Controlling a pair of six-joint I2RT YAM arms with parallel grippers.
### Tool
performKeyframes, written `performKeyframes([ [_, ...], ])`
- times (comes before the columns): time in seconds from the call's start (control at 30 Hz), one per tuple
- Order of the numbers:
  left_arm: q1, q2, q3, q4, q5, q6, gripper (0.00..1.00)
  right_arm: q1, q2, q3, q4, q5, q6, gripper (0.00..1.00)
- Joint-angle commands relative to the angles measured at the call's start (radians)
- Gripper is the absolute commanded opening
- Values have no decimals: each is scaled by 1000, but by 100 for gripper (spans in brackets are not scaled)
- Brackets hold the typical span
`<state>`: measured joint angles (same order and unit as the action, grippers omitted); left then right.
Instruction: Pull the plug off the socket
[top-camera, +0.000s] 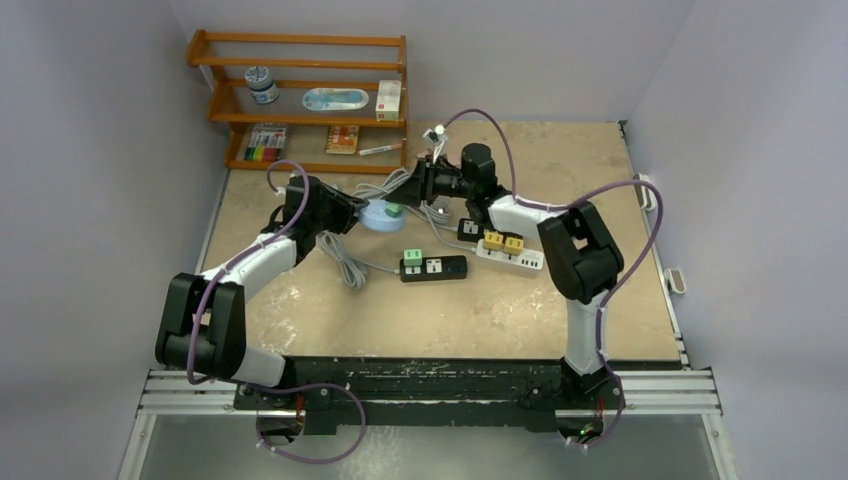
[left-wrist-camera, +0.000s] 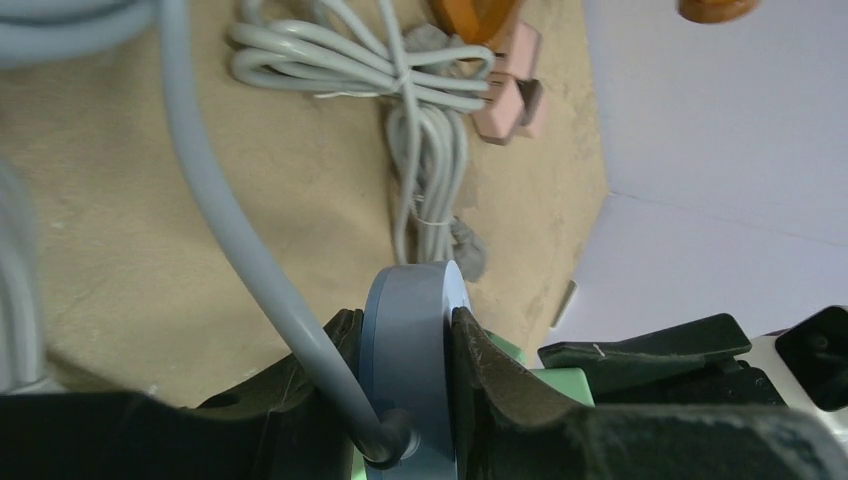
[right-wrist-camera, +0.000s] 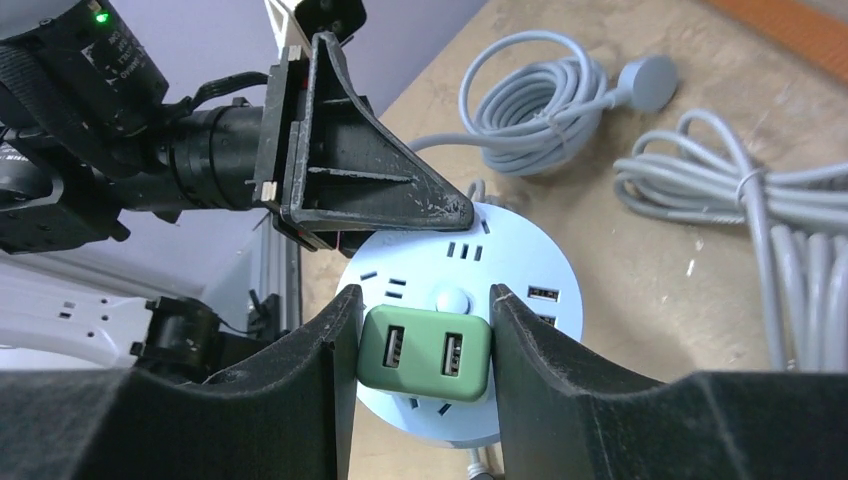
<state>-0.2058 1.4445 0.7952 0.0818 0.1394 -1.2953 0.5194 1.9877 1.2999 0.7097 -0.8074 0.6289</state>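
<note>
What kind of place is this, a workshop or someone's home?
Probably a robotics lab test bench, not a home. A left arm and right arm are bolted to a metal rail at the table edge, plain walls box it in, and power strips lie out like practice props.

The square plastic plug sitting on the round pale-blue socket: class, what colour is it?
Soft green; the square plug shows clearest in the right wrist view.

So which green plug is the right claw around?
The green USB plug on the round blue socket, not the one on the black power strip.
</note>
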Motion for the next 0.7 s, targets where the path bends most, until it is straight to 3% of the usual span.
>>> performKeyframes([
  [0.0,23,16,2,-107,-175,132,0,1,-79,64,175,-110,129,0],
  [0.07,23,10,2,-118,-192,147,0,6,-109,101,4,-33,-22,0],
  [0.2,23,10,12,-136,-220,178,0,44,-159,193,-370,259,-333,0],
  [0.3,23,14,21,-146,-235,197,0,70,-219,172,-417,518,-461,0],
  [0.4,23,19,29,-164,-248,215,0,73,-267,129,-399,634,-491,0],
  [0.47,23,19,30,-172,-256,225,0,61,-260,140,-410,524,-495,0],
  [0.53,23,20,30,-178,-262,232,0,9,-227,148,-365,248,-423,0],
  [0.6,23,18,30,-184,-267,237,0,-42,-176,128,-194,-56,-232,0],
  [0.67,23,11,29,-187,-272,238,0,-67,-135,106,-10,-201,-46,0],
])
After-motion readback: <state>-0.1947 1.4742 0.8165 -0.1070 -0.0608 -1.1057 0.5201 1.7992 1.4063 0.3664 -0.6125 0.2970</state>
